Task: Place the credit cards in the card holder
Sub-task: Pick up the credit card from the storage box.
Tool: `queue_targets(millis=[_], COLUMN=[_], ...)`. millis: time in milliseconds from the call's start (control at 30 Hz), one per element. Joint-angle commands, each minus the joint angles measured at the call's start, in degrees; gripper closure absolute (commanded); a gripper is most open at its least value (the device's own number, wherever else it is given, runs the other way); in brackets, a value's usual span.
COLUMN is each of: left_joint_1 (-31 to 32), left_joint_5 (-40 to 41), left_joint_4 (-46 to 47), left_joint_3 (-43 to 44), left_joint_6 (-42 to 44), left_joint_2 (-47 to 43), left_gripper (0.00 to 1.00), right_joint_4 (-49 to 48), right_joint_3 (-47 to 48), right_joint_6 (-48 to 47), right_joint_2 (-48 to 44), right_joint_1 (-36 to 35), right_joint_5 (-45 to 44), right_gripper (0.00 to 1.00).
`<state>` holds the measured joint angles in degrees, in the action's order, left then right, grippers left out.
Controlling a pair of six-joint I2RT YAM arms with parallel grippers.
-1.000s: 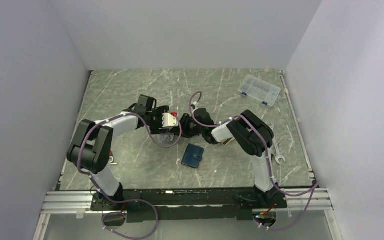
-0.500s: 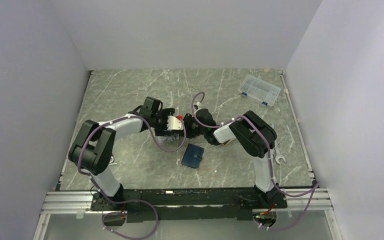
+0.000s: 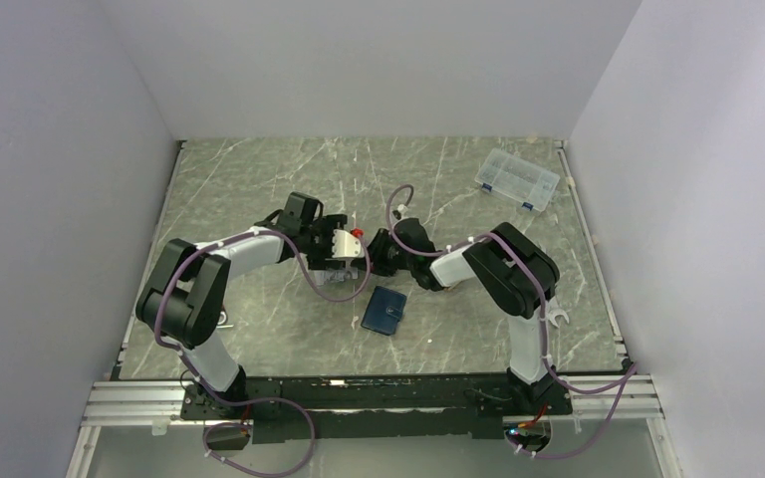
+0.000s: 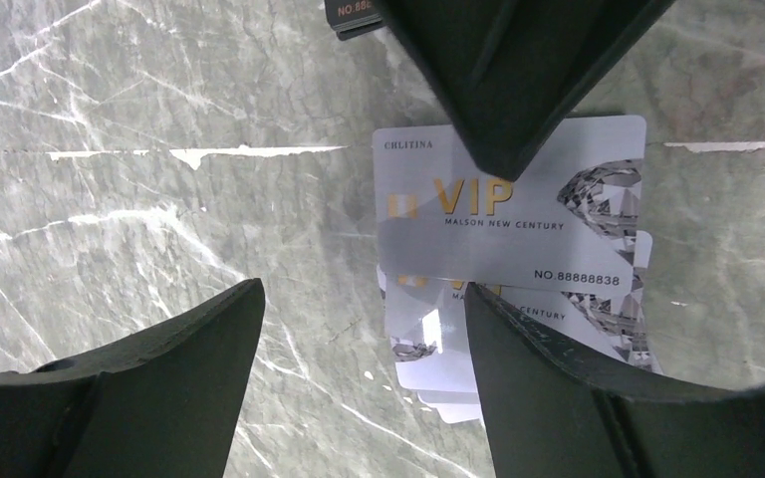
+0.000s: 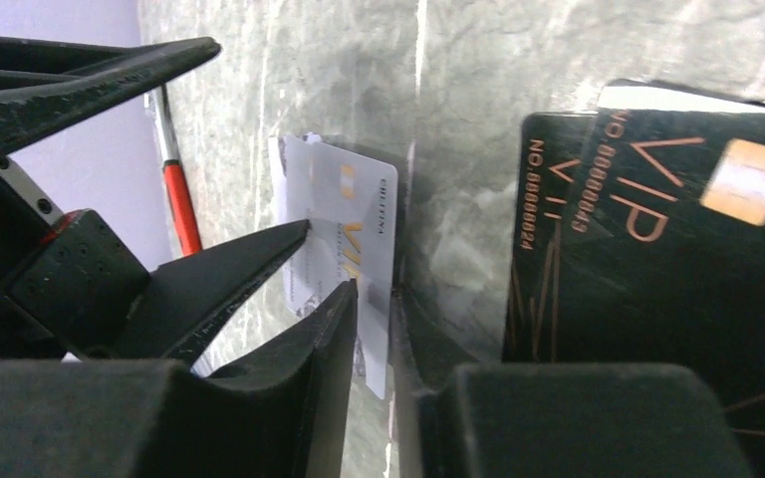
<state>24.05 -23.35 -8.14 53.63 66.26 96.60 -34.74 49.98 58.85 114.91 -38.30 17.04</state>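
Closest to the arm bases, the navy card holder [image 3: 385,311] lies folded shut and flat on the marble tabletop [image 3: 259,179], with neither arm touching it. Well to the right of the card holder, beside the right arm, lies a wrench [image 3: 556,317].

Just beyond the card holder, both wrists meet low over a small stack of credit cards [image 4: 428,349]. The right fingers [image 5: 334,339] are closing on one edge of the top white card [image 4: 548,214], which is printed VIP in gold beside a diamond picture. This card sits raised and slightly askew above the other white cards, which lie on the stone. The left fingers [image 4: 229,319] are spread wide and grasp nothing, one over those lower cards, the other over bare stone beside them.

Next to the white stack, on the right arm's side, black cards [image 5: 657,229] with copper VIP lettering lie overlapped. A red-handled tool [image 5: 181,204] lies a little farther from the card holder. Farthest from it, toward the back right corner, sits a clear compartment box [image 3: 518,179].
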Motion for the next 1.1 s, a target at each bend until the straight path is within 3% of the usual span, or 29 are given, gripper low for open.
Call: queue_targets(millis=[0, 233, 433, 700, 867, 1067], left_joint_1=[-0.7, -0.9, -1.3, -2.3, -7.6, -13.9], left_joint_5=[0.7, 0.8, 1.4, 1.8, -6.2, -19.9], left_joint_4=[-1.4, -1.4, -1.8, -2.4, -9.8, -16.8], left_joint_3=[-0.8, -0.9, -0.2, 0.8, 7.8, 15.2], left_joint_6=[-0.8, -0.8, -0.8, -2.5, -11.4, -23.9], left_joint_2=[0.8, 1.0, 1.8, 1.0, -1.6, -5.7], left_gripper=[0.2, 0.2, 0.21, 0.21, 0.18, 0.17], right_joint_4=[8.4, 0.7, -3.5, -14.9, -16.1, -9.5], right_joint_3=[-2.6, -3.8, -6.7, -8.0, -6.9, -5.6], right_joint_6=[-2.6, -0.1, 0.1, 0.3, -1.5, -7.5], right_joint_2=[1.1, 2.6, -0.9, -2.6, -5.4, -12.4], right_joint_1=[0.5, 0.7, 2.5, 3.4, 4.1, 4.5], right_joint_5=[-3.6, 0.8, 2.5, 10.9, 14.7, 15.7], right_gripper=[0.82, 1.0, 1.0, 1.0, 1.0, 1.0])
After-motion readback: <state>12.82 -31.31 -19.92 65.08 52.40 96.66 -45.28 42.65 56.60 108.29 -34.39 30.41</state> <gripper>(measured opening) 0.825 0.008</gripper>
